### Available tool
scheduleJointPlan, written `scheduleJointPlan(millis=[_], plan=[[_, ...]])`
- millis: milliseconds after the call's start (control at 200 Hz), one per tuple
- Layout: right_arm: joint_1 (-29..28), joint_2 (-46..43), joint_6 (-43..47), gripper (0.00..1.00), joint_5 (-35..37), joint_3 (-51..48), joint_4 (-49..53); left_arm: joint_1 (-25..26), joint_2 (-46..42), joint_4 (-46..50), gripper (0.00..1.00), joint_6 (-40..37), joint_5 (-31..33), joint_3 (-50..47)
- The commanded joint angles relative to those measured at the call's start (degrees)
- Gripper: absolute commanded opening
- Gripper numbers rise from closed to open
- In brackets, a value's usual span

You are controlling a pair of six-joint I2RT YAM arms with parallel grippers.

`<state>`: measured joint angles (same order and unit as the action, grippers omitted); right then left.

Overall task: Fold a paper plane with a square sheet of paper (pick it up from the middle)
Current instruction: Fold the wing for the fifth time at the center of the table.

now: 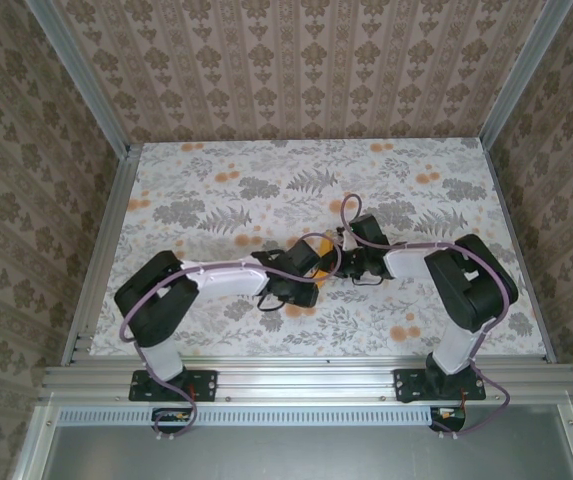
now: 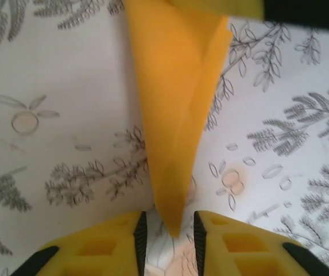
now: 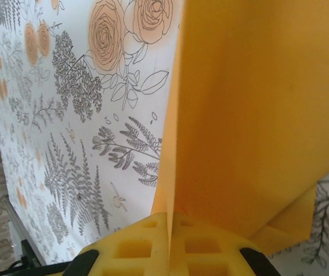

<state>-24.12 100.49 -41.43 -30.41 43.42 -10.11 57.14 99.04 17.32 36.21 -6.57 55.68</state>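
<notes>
You've got 1 pc of folded orange paper (image 2: 175, 115), 2 grippers, i.e. left gripper (image 2: 167, 236) + right gripper (image 3: 169, 241), & 1 desk (image 1: 166, 180).

A bright-orange paper plane (image 2: 175, 98) runs down from the top centre of the frame, wide above and narrowing to a point, with a crease along its length and a folded layer on its right side. Its tip hangs between the yellow jaws of the left gripper (image 2: 169, 247) at the bottom edge. The jaws stand apart, with a gap on each side of the tip. The table (image 2: 66, 69) beneath is white, printed with grey ferns and pale orange blossoms.
</notes>
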Motion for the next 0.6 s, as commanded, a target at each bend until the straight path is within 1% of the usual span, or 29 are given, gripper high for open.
scheduleJointPlan(millis=[0, 60, 110, 255, 355, 470, 595], plan=[[0.64, 2.15, 5.26, 0.06, -1.96, 2.16, 1.49, -2.44, -5.36, -7.10, 0.38, 0.74, -7.56, -4.19], [0.78, 2.58, 6.27, 0.06, -3.23, 2.95, 1.88, -4.20, -7.38, -12.16, 0.43, 1.88, -11.13, -6.97], [0.90, 2.61, 7.10, 0.07, -4.45, 3.52, 2.26, -5.78, -8.55, -15.30, 0.45, 3.34, -12.88, -8.75], [1.25, 2.86, 9.80, 0.08, -5.84, 5.56, 5.26, -11.20, -9.73, -23.41, 0.45, 6.95, -16.87, -13.06], [1.70, 3.70, 11.12, 0.08, -7.27, 6.21, 6.15, -14.36, -8.42, -28.80, 0.44, 9.32, -20.04, -14.63], [2.44, 4.96, 12.44, 0.08, -8.06, 6.81, 6.80, -15.49, -4.82, -32.04, 0.39, 11.01, -22.69, -13.91], [3.04, 6.46, 13.60, 0.09, -8.55, 7.85, 7.20, -15.55, -1.65, -33.40, 0.37, 11.73, -22.78, -13.49]])
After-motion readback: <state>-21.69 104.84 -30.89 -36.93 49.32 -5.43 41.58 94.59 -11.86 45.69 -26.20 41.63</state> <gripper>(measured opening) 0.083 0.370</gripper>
